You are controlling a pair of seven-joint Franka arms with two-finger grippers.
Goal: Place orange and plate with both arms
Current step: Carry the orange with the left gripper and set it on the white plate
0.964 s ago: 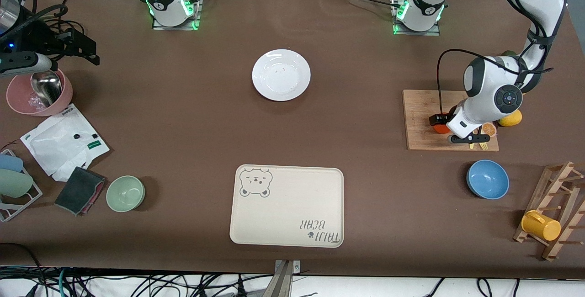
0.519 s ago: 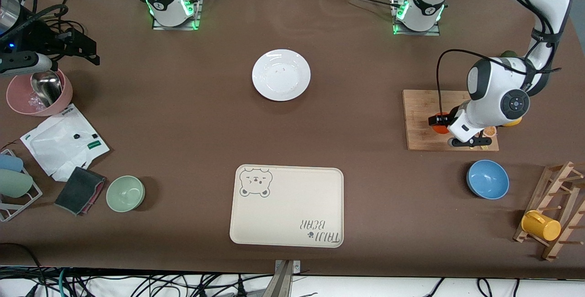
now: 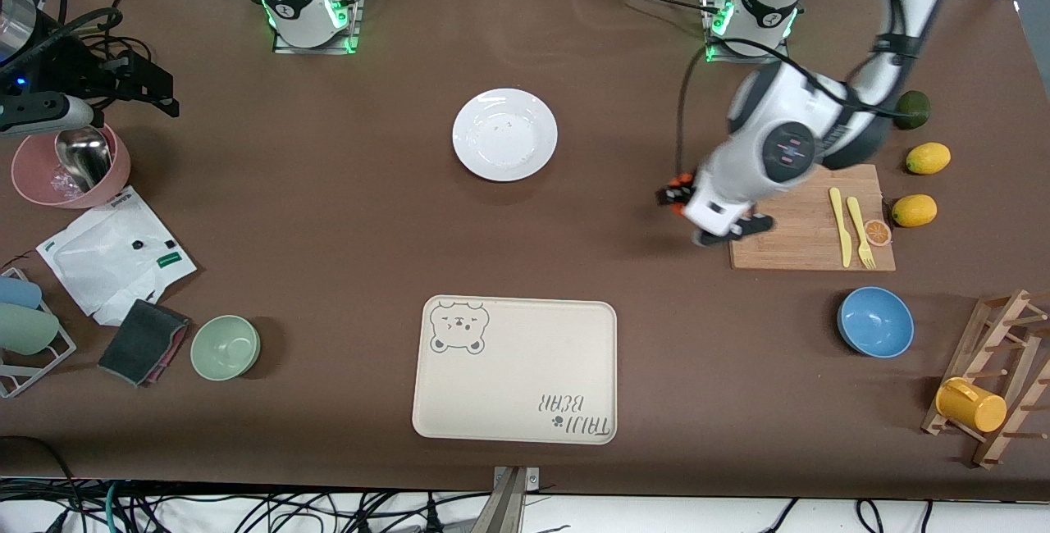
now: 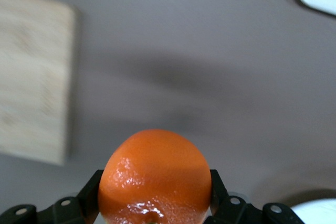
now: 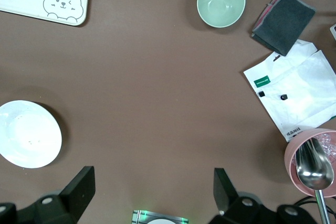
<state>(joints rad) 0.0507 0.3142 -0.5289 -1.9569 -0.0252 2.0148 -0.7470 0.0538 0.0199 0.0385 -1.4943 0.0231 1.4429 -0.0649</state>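
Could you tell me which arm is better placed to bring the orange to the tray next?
Left: the left gripper already clamps the orange over bare table beside the cutting board.

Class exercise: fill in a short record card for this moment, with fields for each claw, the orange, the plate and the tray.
left claw: shut on the orange, in the air over bare table between the cutting board and the plate
right claw: open, empty, waiting high above the table
plate: empty
bear tray: empty, nearer the front camera than the plate
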